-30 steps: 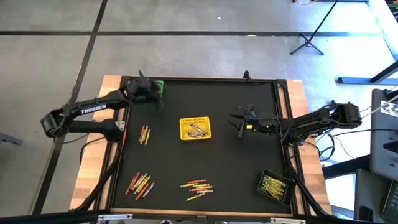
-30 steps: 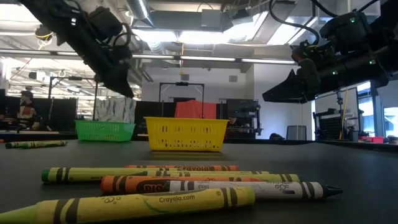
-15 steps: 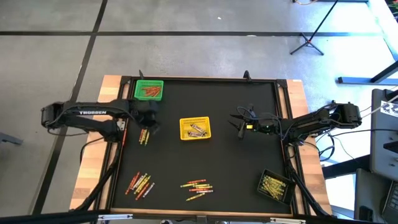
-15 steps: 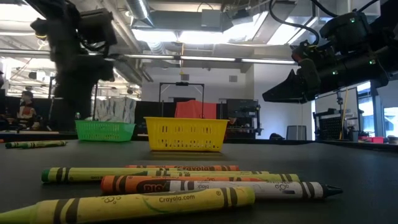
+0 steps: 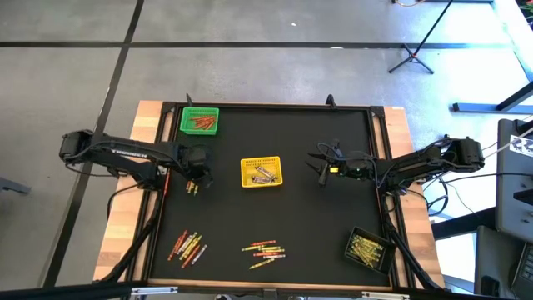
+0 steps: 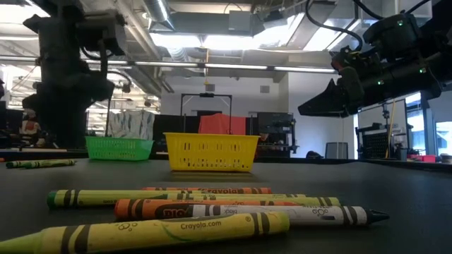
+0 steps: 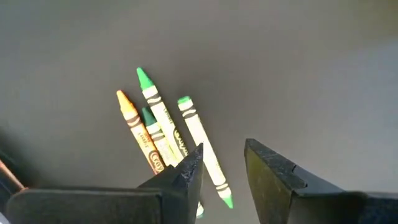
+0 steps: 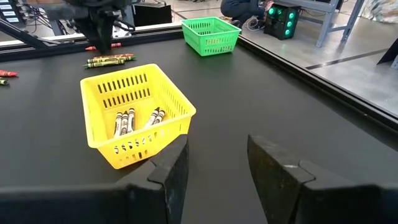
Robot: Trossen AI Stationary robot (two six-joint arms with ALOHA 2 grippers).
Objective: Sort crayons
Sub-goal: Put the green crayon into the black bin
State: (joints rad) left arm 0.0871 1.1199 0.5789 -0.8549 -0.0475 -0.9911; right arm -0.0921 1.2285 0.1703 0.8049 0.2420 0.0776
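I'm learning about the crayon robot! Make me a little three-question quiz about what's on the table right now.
1. True or false: the yellow basket stands near the middle of the table and has crayons inside.
2. Multiple choice: the left gripper hangs over
A. the green basket
B. a small bunch of green and orange crayons
C. the black basket
3. Fill in the missing word: the right gripper hovers beside the yellow basket with its jaws ____ and nothing between them.

Key
1. True
2. B
3. open
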